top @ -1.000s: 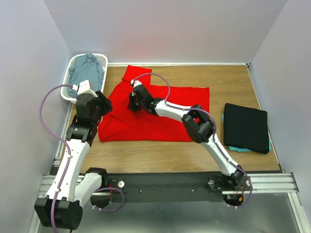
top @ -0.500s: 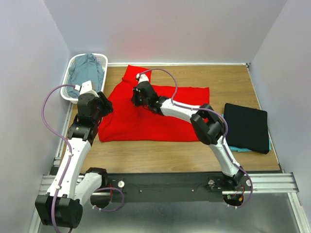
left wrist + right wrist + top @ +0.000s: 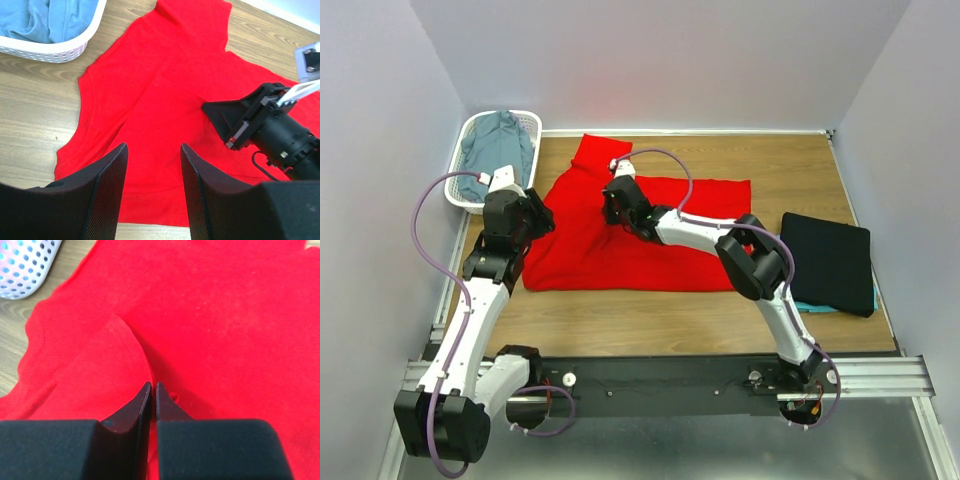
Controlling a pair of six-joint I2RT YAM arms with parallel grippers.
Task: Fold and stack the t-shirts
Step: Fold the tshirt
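Observation:
A bright red t-shirt (image 3: 650, 240) lies spread over the middle of the table, one sleeve pointing to the back. My right gripper (image 3: 614, 201) is low on its upper left part. In the right wrist view the right gripper (image 3: 153, 385) is shut on a raised fold of the red t-shirt (image 3: 225, 315). My left gripper (image 3: 153, 147) hovers open over the red t-shirt (image 3: 150, 90) near its left hem, with nothing between the fingers. A folded black t-shirt (image 3: 827, 262) rests on a teal t-shirt (image 3: 812, 305) at the right. A grey-blue t-shirt (image 3: 498, 145) lies in the basket.
The white lattice basket (image 3: 455, 185) stands at the back left corner, just behind my left gripper (image 3: 535, 215). Walls close the table on the left, back and right. The right arm stretches across the red cloth from the right.
My right gripper has slid a little to the right and toward the back, dragging the pinched red fold with it. The left gripper has edged slightly right and stays open.

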